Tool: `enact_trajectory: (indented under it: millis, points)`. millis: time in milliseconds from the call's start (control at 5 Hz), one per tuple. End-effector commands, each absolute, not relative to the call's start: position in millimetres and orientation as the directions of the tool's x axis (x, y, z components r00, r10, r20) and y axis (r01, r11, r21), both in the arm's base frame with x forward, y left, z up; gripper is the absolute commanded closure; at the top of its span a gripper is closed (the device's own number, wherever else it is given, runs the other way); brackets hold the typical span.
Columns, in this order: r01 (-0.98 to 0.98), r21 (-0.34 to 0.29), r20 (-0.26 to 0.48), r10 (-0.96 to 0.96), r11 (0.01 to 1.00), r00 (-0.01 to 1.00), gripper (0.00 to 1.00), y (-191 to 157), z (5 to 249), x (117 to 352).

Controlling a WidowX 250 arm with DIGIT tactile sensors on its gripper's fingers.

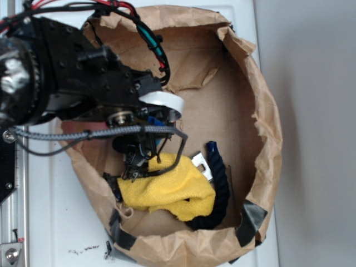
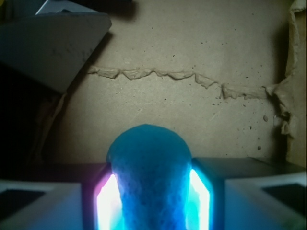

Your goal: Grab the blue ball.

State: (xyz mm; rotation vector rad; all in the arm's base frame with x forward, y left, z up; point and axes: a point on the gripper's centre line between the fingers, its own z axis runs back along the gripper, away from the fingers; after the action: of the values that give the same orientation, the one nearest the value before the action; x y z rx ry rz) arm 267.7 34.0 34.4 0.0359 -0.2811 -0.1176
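On the wrist view I've got the blue ball (image 2: 148,177) wedged right between the two lit pads (image 2: 108,201), touching both, so the gripper (image 2: 149,206) is clenched on it. Good grasp, by the look of it. The ball bulges up above the pads, though, so I judge the hold sits on its lower part, and a round, matte thing like this could squirt out forward if I squeeze harder or jerk the arm.

From the exterior view the gripper (image 1: 142,161) is down inside the paper bag (image 1: 267,111), just at the edge of the yellow cloth (image 1: 172,192), the dark rope (image 1: 219,178) curling beside it. I can only make out a sliver of blue there. My worry: the fingertips sit right on the cloth edge, so lifting could snag it and drag it along, or the arm's cables catch the bag's crumpled rim.
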Motion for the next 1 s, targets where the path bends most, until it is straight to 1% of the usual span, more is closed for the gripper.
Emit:
enact_trajectory:
  millis: [0, 200, 400, 600, 800]
  points:
    - [0.042, 0.023, 0.306, -0.047, 0.999, 0.951, 1.0, 47.9, 81.5, 283.6]
    - [-0.006, 0.037, 0.308, -0.006, 0.999, 0.952, 1.0, 50.3, 118.3, 283.2]
    - [-0.069, 0.094, 0.31, 0.037, 0.993, 0.95, 1.0, 46.2, 155.6, 283.0]
    - [-0.056, 0.114, 0.306, 0.018, 0.992, 0.952, 1.0, 31.1, 181.0, 275.0]
    - [-0.059, 0.137, 0.32, 0.012, 0.989, 0.947, 1.0, 14.7, 202.9, 270.4]
